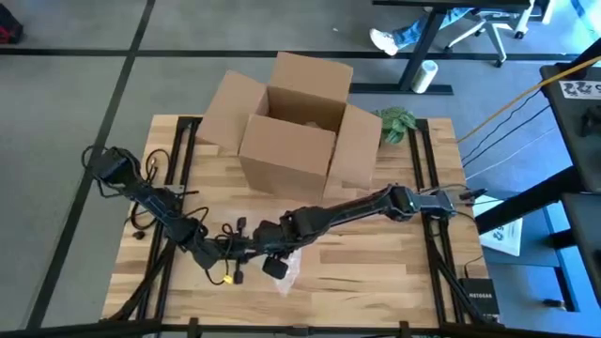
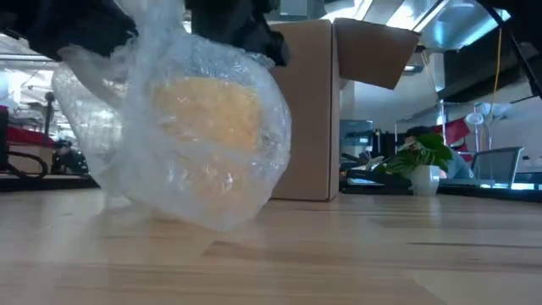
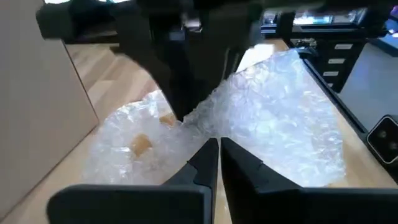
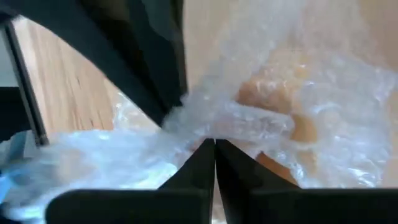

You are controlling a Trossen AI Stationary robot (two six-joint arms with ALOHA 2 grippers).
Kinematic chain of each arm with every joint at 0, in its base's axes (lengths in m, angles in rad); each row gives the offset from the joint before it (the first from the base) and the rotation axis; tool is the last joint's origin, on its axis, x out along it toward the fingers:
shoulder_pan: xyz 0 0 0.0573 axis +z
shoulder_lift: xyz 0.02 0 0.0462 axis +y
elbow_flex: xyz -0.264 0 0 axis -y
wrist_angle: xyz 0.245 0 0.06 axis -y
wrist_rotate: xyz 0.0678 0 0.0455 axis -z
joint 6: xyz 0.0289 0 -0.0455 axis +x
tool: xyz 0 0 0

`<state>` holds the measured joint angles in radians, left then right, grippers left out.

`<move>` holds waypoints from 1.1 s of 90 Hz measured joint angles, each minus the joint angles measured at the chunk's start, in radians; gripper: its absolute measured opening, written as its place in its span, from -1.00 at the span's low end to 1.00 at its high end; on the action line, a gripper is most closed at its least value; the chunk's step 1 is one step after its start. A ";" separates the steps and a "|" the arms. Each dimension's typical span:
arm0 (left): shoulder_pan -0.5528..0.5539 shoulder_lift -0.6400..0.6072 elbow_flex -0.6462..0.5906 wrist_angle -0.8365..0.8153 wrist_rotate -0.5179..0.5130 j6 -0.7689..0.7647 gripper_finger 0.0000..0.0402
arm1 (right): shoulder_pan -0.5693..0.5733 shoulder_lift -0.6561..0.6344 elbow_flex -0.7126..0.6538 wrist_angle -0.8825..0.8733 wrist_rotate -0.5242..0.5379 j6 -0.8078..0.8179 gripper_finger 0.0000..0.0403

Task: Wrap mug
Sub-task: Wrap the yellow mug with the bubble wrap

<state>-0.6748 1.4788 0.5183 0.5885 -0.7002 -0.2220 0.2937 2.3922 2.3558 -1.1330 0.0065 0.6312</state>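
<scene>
the yellow mug point(image 2: 207, 114), bundled in bubble wrap point(image 2: 182, 161), sits at the near edge of the table point(image 1: 376, 253), just in front of the cardboard box point(image 1: 296, 127). both grippers meet over it: the left gripper point(image 3: 219, 146) and right gripper point(image 4: 215, 146) each have fingers pressed together, pinching the wrap. a potted plant point(image 2: 421, 161) stands beyond the box

Grey floor point(image 1: 75, 84), desks, maybe office.

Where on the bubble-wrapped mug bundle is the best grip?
Probably the loose bubble wrap gathered above the mug, taken from above: it bunches thin enough to pinch, the bundle is wide. Left gripper and right gripper both pinch there.
</scene>
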 joint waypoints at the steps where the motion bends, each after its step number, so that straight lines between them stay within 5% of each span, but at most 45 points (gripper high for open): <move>1: 0.003 0.000 0.000 0.000 0.004 -0.002 -1.00 | 0.001 -0.001 0.000 0.003 0.001 0.000 -1.00; 71: 0.068 -0.001 0.000 -0.029 0.075 -0.012 -1.00 | 0.062 -0.118 0.001 -0.064 0.280 0.049 -1.00; 99: 0.083 -0.001 0.000 -0.021 0.090 -0.010 -1.00 | 0.052 -0.120 -0.059 0.063 0.160 -0.010 -1.00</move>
<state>-0.5922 1.4783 0.5182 0.5679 -0.6103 -0.2315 0.3452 2.2719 2.2967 -1.0702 0.1665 0.6210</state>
